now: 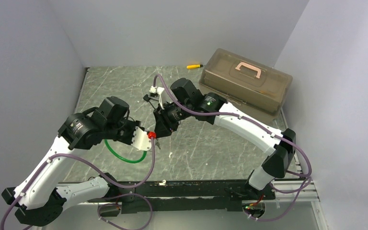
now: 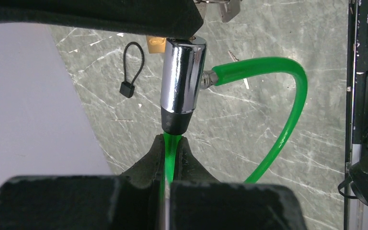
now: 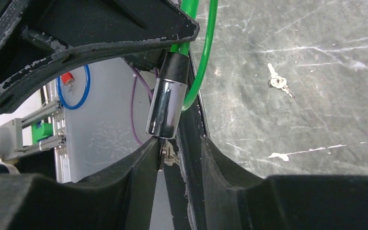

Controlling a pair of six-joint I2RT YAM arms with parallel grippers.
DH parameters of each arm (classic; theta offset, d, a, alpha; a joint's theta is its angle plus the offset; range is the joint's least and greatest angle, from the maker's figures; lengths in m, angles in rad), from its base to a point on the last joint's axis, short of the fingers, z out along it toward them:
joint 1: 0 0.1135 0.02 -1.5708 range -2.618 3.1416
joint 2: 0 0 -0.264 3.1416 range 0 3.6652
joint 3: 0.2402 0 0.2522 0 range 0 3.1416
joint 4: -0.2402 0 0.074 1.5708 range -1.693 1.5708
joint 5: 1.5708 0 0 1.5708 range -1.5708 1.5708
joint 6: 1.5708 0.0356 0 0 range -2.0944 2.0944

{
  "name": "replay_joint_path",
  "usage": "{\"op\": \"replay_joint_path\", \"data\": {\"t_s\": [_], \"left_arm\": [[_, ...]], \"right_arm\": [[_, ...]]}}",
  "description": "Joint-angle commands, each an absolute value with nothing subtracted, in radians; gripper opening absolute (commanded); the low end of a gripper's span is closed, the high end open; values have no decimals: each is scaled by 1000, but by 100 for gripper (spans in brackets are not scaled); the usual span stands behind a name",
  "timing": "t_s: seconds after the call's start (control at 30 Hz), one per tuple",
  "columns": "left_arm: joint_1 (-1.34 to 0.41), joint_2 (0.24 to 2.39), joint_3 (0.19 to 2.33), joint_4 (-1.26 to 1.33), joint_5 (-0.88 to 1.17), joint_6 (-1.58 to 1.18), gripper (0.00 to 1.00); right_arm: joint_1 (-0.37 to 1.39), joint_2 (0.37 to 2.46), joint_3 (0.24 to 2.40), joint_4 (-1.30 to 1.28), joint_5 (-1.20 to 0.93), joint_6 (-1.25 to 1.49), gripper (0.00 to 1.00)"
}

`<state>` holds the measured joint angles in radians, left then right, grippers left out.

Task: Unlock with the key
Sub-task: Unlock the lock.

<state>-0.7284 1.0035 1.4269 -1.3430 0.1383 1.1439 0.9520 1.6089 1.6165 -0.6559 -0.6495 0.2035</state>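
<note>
Right gripper (image 3: pixel 179 143): the jaws stand partly apart, released. The head of the key (image 3: pixel 167 154) sits in the gap, close against one pad. The other pad stands clear of it, so the key is not pinched.

Location of the key: it is seated in the lower end of the chrome lock barrel (image 3: pixel 166 103), its head projecting straight out between the right fingers.

Left gripper (image 2: pixel 172 143): the jaws are clenched on the green cable (image 2: pixel 287 124) just behind the black collar of the barrel, and hold the lock above the table (image 1: pixel 206 148). The cable leaves the side of the barrel, curves round in a loop and returns between the left fingers.

Both grippers meet nose to nose over the middle of the table in the top view.

Other items: a small bunch of keys (image 3: pixel 280 83) lies on the table, well apart from the lock. A black cord loop with a small block (image 2: pixel 127 89) lies beside the barrel. A brown translucent toolbox (image 1: pixel 244 85) stands at the far right, with a yellow-and-black tool (image 1: pixel 194 66) just beside it.
</note>
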Motion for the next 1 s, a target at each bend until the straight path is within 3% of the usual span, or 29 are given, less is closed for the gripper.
{"op": "replay_joint_path", "data": {"t_s": [0.0,0.13,0.2,0.23,0.27,0.3,0.63,0.97], "left_arm": [[-749,979,1408,-1197,223,1149,0],[-744,969,1392,-1196,219,1146,0],[-743,972,1391,-1192,209,1144,0],[-744,972,1391,-1191,202,1142,0],[-744,973,1390,-1189,197,1143,0],[-743,973,1389,-1189,193,1142,0],[-741,977,1408,-1187,198,1131,0],[-740,977,1442,-1180,208,1111,0]], "right_arm": [[934,1530,1632,-523,-621,170,41],[910,1510,1658,-579,-630,145,33],[910,1518,1679,-601,-632,142,44],[909,1519,1682,-602,-640,142,58],[910,1516,1679,-596,-655,142,65],[911,1512,1674,-586,-668,144,68],[929,1585,1707,-636,-668,108,68],[935,1638,1707,-612,-691,135,59]]}}
